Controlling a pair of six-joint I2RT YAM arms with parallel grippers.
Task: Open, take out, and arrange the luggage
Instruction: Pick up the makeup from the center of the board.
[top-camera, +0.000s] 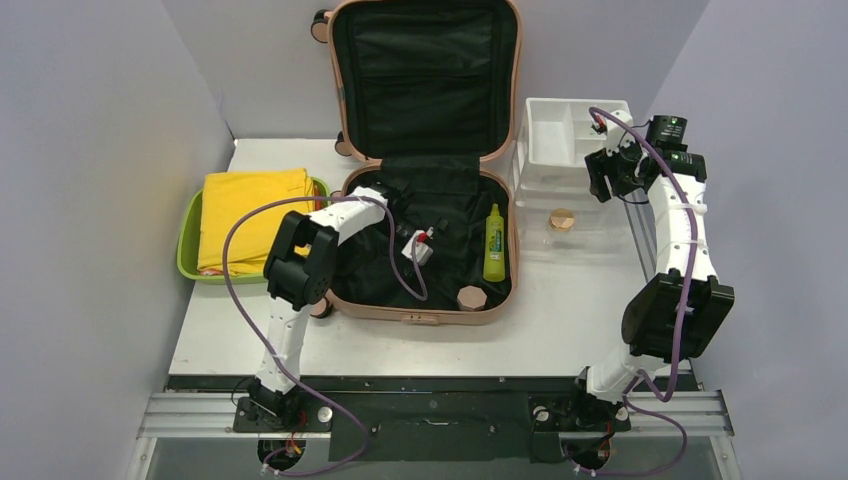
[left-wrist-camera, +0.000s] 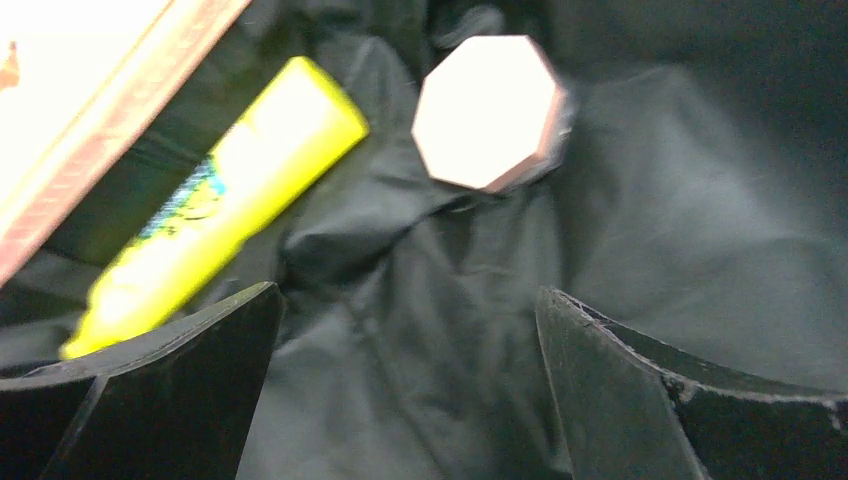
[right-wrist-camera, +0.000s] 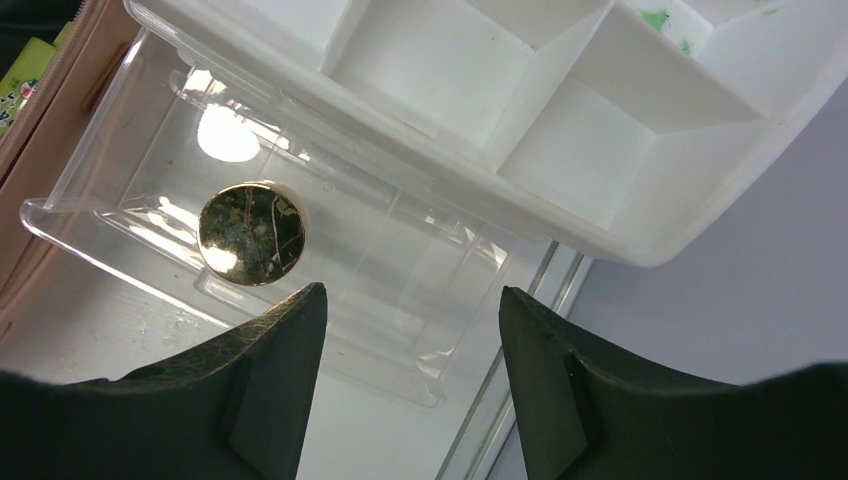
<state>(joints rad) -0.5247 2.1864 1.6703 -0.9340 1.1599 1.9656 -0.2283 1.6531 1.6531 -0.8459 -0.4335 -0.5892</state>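
The salmon-pink luggage (top-camera: 400, 310) lies open, its lid propped upright against the back wall and its black lining showing. A lime-yellow tube (top-camera: 494, 243) and an octagonal pink-capped jar (top-camera: 471, 298) lie in its lower half. My left gripper (top-camera: 422, 247) is inside the case, open over the creased lining (left-wrist-camera: 420, 330), with nothing between its fingers. The tube (left-wrist-camera: 220, 190) and the jar (left-wrist-camera: 488, 110) lie just beyond its fingertips. My right gripper (top-camera: 600, 183) hangs open and empty above a clear drawer (right-wrist-camera: 380, 270). A round gold lid (right-wrist-camera: 251, 233) lies in that drawer.
A white compartment organizer (top-camera: 560, 130) stands behind the clear drawer, at the right of the luggage. A lime-green tub (top-camera: 188, 240) holding a folded yellow cloth (top-camera: 250, 215) sits at the left. Grey walls close in on both sides.
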